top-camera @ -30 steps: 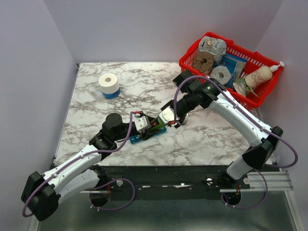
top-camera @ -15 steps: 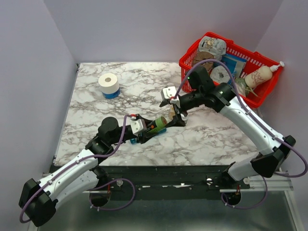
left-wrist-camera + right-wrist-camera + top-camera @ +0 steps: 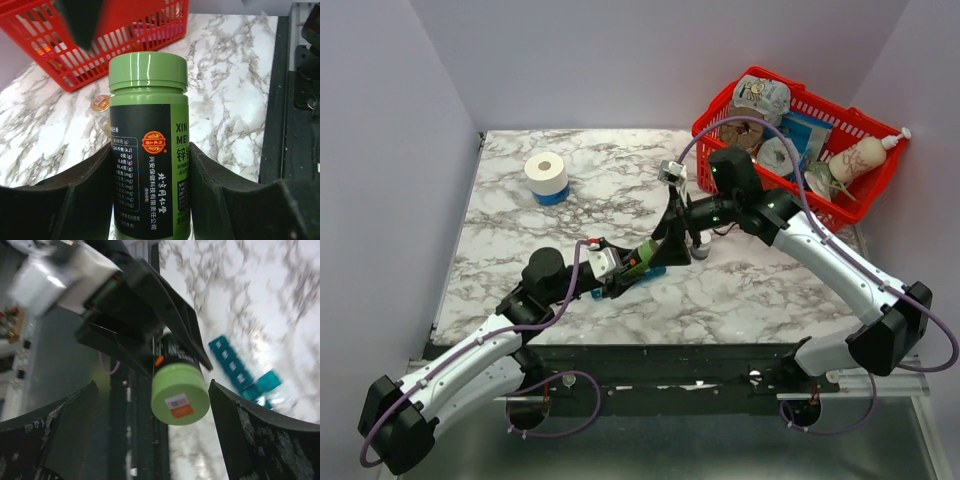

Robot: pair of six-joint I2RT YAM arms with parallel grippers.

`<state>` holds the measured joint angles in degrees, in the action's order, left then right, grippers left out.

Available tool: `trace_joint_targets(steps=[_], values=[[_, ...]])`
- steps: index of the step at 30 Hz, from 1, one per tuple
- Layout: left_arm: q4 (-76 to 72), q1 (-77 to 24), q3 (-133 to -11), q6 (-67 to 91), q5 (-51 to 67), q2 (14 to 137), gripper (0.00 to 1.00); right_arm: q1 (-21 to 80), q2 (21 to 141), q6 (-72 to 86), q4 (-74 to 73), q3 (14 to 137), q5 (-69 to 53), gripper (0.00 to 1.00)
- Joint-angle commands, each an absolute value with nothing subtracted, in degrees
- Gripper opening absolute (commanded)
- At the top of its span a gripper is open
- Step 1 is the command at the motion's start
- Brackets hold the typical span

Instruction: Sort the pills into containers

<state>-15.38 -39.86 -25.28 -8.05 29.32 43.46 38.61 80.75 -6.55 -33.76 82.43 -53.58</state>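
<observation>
Room to move is widest left of the green bottle — only a white roll sits there, near the back edge of the table. A red mesh basket fills the corner far right of the bottle. The left claw grips the smooth round bottle. The right claw gapes wide around its cap, not touching it. The blue-green pill box — little squares in a row — lies just beside the bottle on grey-veined marble. Walls are plain and pale.

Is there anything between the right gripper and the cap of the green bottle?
Nothing visible. The open right gripper faces the cap, and the right wrist view shows only open space between them. The left gripper clamps the bottle lower down, on its body, so the cap is bare.
</observation>
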Motion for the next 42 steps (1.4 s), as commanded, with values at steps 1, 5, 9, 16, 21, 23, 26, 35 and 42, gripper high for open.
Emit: trace_joint_targets(steps=[1,5,9,16,21,23,26,35,42], values=[[-18.63,-39.73,-24.52,-8.09,25.05,41.66,0.00,38.50,79.02,22.26,-25.57,76.56,-40.73,1.00],[-19.16,-39.73,-24.35,-7.91,25.14,42.27,0.00,38.58,80.15,25.57,-28.13,76.56,-35.59,1.00],[-19.16,-39.73,-24.87,-8.17,25.22,42.89,0.00,38.58,81.03,28.91,-25.23,74.36,-39.37,0.98],[-19.34,-39.73,-25.31,-8.44,24.96,43.42,0.00,38.85,82.62,29.53,-24.78,74.79,-42.71,0.83],[-18.98,-39.73,-25.49,-8.88,24.43,43.33,0.00,39.29,83.14,28.65,-25.22,75.15,-43.33,0.74],[-18.81,-39.73,-25.49,-9.05,24.26,43.24,0.00,39.64,83.76,28.04,-25.66,75.67,-43.59,0.70],[-18.46,-39.73,-25.49,-9.14,24.00,42.89,0.00,39.90,84.20,27.16,-26.37,76.38,-44.03,0.64],[-16.96,-39.73,-25.22,-9.67,24.52,42.01,0.00,40.08,86.48,20.23,-27.77,80.94,-49.21,0.11],[-15.47,-39.73,-25.57,-10.20,28.47,42.01,0.00,40.60,101.49,-29.45,-62.20,108.41,-70.47,0.01]])
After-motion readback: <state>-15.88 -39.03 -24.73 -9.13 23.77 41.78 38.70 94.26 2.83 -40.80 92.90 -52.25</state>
